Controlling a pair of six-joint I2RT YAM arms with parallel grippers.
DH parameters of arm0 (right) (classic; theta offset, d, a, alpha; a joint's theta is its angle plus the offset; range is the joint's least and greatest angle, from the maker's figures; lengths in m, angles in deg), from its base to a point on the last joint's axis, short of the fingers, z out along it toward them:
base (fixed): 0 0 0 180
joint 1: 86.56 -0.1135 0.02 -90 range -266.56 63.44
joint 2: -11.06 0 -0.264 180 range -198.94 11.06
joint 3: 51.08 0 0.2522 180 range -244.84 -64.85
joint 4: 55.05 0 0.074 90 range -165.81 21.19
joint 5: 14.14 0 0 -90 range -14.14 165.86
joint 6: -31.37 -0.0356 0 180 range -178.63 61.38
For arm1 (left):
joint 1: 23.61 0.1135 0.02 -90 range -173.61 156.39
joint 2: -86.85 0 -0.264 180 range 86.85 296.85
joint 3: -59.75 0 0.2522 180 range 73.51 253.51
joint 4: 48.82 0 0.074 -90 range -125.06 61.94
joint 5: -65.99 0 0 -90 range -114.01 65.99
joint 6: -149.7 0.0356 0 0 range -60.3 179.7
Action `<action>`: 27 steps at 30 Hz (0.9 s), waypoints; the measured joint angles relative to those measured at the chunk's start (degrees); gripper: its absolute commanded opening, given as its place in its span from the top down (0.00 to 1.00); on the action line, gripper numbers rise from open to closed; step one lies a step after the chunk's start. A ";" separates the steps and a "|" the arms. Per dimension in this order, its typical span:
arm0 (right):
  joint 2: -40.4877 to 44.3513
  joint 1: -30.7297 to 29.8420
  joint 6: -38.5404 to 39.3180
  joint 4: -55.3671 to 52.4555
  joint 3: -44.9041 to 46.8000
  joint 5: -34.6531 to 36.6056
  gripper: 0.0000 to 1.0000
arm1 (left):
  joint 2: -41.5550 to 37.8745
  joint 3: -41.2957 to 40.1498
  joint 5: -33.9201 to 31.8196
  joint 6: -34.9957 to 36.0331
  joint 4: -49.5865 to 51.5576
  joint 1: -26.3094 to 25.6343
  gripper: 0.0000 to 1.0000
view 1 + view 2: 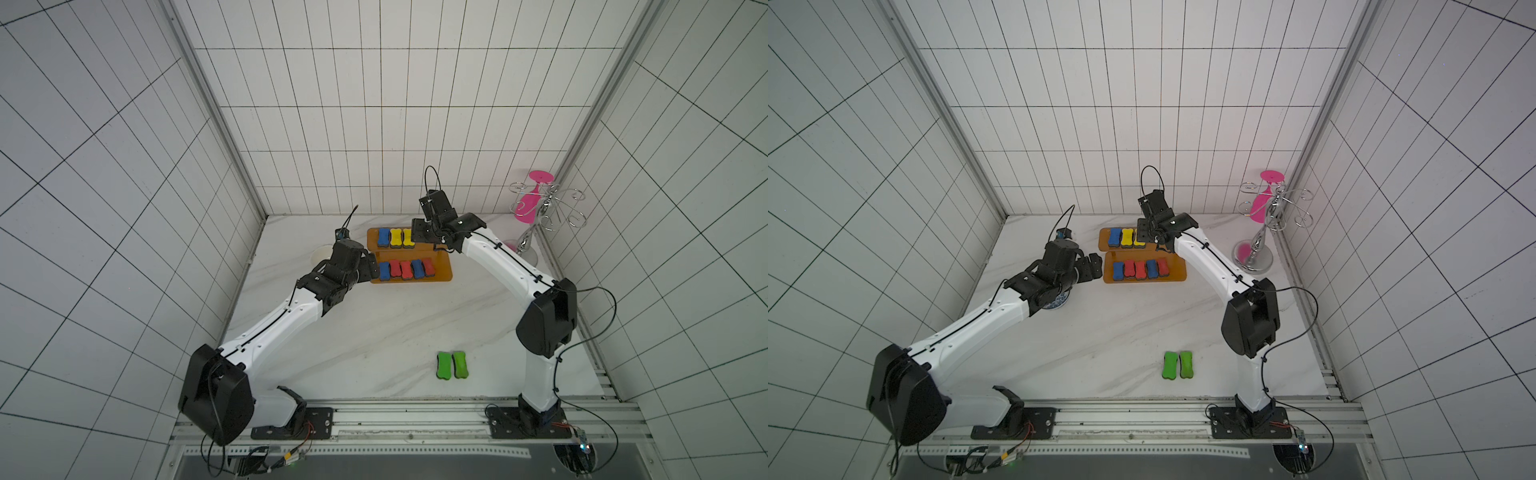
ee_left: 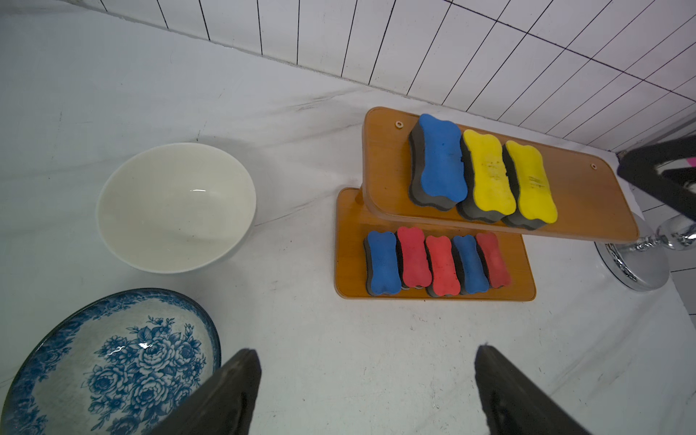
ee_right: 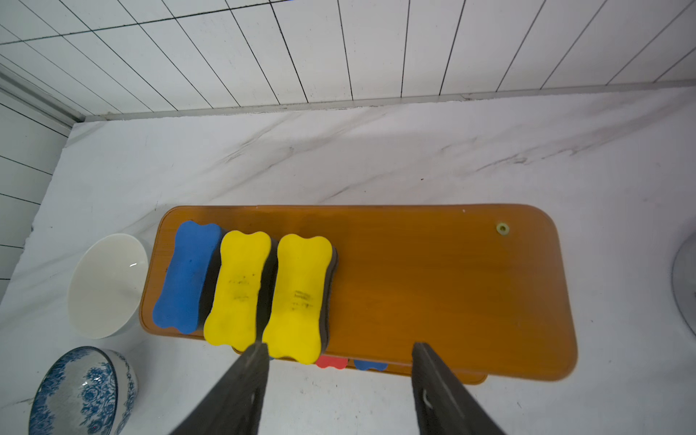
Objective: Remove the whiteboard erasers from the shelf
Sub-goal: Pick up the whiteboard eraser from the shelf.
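Note:
The orange-brown shelf (image 1: 442,270) (image 2: 587,199) stands at the back of the table. Its upper board (image 3: 433,282) carries a blue eraser (image 3: 186,275) and two yellow erasers (image 3: 237,286) (image 3: 297,293). On the lower board lie five erasers in a row: blue (image 2: 382,263), red (image 2: 413,256), red (image 2: 442,265), blue (image 2: 469,263), red (image 2: 493,260). Two green erasers (image 1: 444,365) (image 1: 460,364) lie together on the table near the front. My left gripper (image 2: 367,352) (image 1: 372,270) is open and empty by the lower board's left end. My right gripper (image 3: 339,344) (image 1: 419,237) hangs open over the upper board's front edge, beside the right yellow eraser.
A white bowl (image 2: 177,207) and a blue floral bowl (image 2: 109,361) sit left of the shelf, under the left arm. A silver wire rack (image 1: 544,208) holding a pink glass (image 1: 530,199) stands at the back right corner.

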 measured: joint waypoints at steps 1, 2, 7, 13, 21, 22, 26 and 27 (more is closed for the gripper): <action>-1.36 0.00 0.35 -0.76 -1.64 0.02 0.34 | 0.04 0.00 0.11 -0.07 0.02 0.04 0.07; -2.36 0.00 0.61 -1.36 -2.84 0.04 0.34 | 0.04 0.00 0.17 -0.13 0.02 0.07 0.07; -6.73 0.00 1.73 -3.52 -7.48 0.02 0.34 | 0.04 0.00 0.20 -0.17 0.02 0.11 0.07; -7.69 0.35 2.08 -4.52 -8.96 -0.85 0.36 | 0.04 -0.04 0.20 -0.17 0.07 0.28 0.07; -9.44 0.35 2.03 -4.35 -10.14 -1.99 0.37 | 0.02 -0.42 0.17 -0.24 0.22 0.33 0.07; -9.77 0.33 2.03 -4.35 -10.14 -2.01 0.37 | 0.02 -0.55 0.17 -0.28 0.20 0.33 0.07; -10.56 0.35 2.01 -4.35 -10.14 -2.08 0.38 | 0.02 -1.01 0.17 -0.44 0.22 0.33 0.07; -10.64 0.35 2.01 -4.33 -10.14 -2.10 0.37 | 0.02 -1.03 0.17 -0.44 0.24 0.33 0.07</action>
